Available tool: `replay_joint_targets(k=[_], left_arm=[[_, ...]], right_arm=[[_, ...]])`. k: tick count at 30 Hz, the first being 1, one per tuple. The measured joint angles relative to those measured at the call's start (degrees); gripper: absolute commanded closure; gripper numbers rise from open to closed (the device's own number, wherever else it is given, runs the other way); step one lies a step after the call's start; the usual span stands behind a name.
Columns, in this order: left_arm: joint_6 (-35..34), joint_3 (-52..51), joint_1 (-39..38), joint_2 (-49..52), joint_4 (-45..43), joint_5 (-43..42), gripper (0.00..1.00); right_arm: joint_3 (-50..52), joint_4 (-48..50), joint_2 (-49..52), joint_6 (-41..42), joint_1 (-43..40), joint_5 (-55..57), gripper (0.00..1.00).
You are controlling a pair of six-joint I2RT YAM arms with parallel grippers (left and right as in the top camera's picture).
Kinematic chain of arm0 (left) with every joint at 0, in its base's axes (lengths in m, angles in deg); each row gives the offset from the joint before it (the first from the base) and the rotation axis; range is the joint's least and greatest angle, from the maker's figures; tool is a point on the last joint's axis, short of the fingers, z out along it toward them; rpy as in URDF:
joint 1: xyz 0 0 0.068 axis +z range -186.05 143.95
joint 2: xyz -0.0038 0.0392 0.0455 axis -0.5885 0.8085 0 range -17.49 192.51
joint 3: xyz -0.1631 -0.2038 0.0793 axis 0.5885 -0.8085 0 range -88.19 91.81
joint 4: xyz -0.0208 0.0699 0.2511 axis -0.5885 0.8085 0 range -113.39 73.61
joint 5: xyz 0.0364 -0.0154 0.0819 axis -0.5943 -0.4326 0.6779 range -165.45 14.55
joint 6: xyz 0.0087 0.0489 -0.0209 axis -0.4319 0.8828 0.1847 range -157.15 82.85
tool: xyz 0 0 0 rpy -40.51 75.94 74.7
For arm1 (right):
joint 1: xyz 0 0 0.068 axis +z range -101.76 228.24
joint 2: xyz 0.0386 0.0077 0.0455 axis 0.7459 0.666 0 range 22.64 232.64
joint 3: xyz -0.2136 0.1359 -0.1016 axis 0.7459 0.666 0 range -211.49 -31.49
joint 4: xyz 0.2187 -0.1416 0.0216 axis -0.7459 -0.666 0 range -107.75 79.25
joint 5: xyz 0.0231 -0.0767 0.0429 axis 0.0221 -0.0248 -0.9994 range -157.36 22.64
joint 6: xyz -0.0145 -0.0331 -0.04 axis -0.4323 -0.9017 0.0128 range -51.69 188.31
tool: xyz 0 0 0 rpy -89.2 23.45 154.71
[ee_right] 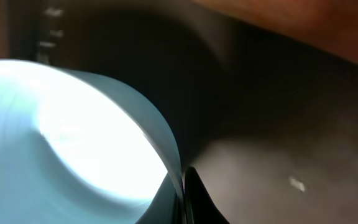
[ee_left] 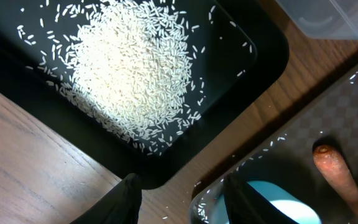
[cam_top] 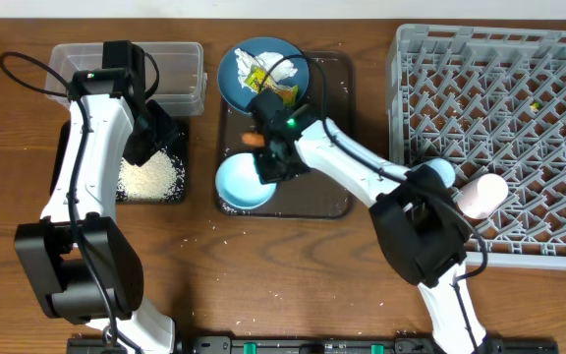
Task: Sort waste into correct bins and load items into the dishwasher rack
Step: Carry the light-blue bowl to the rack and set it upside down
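The pale blue bowl [cam_top: 242, 184] sits at the front of the dark brown serving tray [cam_top: 332, 128]. My right gripper [cam_top: 271, 162] is shut on the bowl's rim [ee_right: 166, 149]. The thin orange carrot [cam_top: 254, 140] lies just behind the bowl and shows in the left wrist view [ee_left: 337, 177]. The dark blue dish [cam_top: 232, 71] holds the white tissue [cam_top: 263, 69] and the yellow-green wrapper [cam_top: 281, 93]. Rice [ee_left: 132, 68] is piled in the black tray [cam_top: 170, 192]. My left gripper [ee_left: 185, 202] is open and empty above that tray's corner. The spoon is barely visible.
The clear tub [cam_top: 180, 69] stands behind the black tray. The grey dishwasher rack [cam_top: 519, 108] fills the right side, with a light blue cup [cam_top: 440, 172] and a pink cup [cam_top: 484, 195] at its front left. Loose rice grains lie on the wood and on the brown tray.
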Motion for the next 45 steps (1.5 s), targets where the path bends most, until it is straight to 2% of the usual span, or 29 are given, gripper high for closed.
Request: replay_joint_targets(k=[4,9,12,15,19,23,29,33,38,45], left_arm=[[0.0,0.0,0.0,0.0,0.0,0.0,0.53],[0.0,0.0,0.0,0.0,0.0,0.0,0.53],[0.0,0.0,0.0,0.0,0.0,0.0,0.53],[0.0,0.0,0.0,0.0,-0.1,0.0,0.53],[0.0,0.0,0.0,0.0,-0.3,0.0,0.53],[0.0,0.0,0.0,0.0,-0.7,0.0,0.53],[0.0,0.0,0.0,0.0,-1.3,0.0,0.53],[0.0,0.0,0.0,0.0,-1.4,0.0,0.53],[0.0,0.0,0.0,0.0,-1.4,0.0,0.53],[0.0,0.0,0.0,0.0,-1.4,0.0,0.53]], right_arm=[[0.0,-3.3,-4.8,-0.2,-3.7,5.2,0.99],[-0.3,-4.3,-19.0,-0.3,-11.1,17.5,0.99],[-1.6,-3.0,-27.3,-0.2,-16.6,29.7,0.99],[-2.7,-0.3,-30.5,0.0,-20.9,43.0,0.99],[-2.7,4.9,-27.8,-0.1,-24.7,56.4,0.99],[-2.2,8.6,-20.6,-2.8,-27.4,68.1,0.99],[-1.6,15.2,-10.6,-14.1,-29.7,80.0,0.99],[-1.6,17.2,-6.4,-19.6,-30.3,82.9,0.99],[-1.5,17.1,-3.1,-22.4,-30.4,83.8,0.99],[-1.5,11.0,-2.8,-23.4,-29.1,81.8,0.99]])
